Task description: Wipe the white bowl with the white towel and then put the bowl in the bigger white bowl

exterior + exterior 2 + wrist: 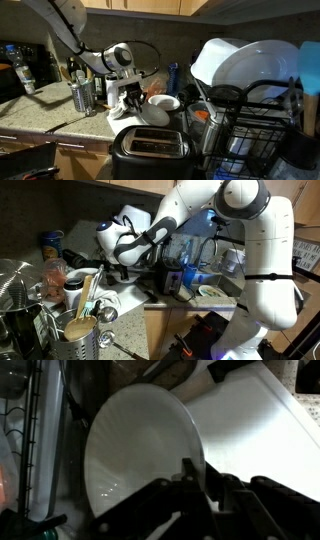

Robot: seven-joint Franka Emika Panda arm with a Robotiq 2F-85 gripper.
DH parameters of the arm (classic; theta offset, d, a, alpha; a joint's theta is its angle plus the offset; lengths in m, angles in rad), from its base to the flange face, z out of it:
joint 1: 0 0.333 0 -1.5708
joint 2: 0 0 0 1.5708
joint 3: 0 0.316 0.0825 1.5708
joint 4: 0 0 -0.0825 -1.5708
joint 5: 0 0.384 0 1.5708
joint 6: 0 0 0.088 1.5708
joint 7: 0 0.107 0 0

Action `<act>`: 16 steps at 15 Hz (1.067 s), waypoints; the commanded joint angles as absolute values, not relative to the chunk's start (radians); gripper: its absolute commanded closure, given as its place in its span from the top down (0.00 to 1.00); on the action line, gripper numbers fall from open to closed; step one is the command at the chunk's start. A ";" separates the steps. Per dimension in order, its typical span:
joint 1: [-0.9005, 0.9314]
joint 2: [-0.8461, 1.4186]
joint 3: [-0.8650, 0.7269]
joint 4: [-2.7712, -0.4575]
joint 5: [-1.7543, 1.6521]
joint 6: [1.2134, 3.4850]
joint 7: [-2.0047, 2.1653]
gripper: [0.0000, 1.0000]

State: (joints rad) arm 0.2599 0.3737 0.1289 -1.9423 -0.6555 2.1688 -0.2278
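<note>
1. The white bowl fills the wrist view. Its plain inside faces the camera and looks clean from here, though the picture is dim.
2. The gripper comes in from the bottom of that view, its dark fingers at the bowl's rim on the right of the picture. The jaws look pinched on that rim, so I take it the bowl is held by its edge.
3. Just beside the bowl lies a flat white patch. I cannot tell whether it is the white towel or a bare surface, but I can pick the towel out in the second exterior view.
4. In an exterior view the gripper sits low over the counter, behind the toaster. The bigger white bowl is just beside it.
5. Further out, a dish rack carries huge white dishes, well apart from the work.
6. My judgement: no cloth is in the grip, so the wiping step is not in hand now. Whether it is finished I cannot say.
7. At least 1 step is clearly left: the small bowl is not yet inside the bigger one. That needs a short carry, a level lowering and a release.
</note>
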 commanded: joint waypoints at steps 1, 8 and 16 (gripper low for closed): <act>0.269 0.373 0.128 -1.883 -0.701 2.130 -0.203 0.03; 0.292 0.475 0.148 -1.721 -0.722 2.147 -0.240 0.03; 0.332 0.647 0.135 -1.532 -0.727 2.144 -0.284 0.03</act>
State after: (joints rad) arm 0.3185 0.5929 0.1457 -1.6246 -0.7050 2.1671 -0.2491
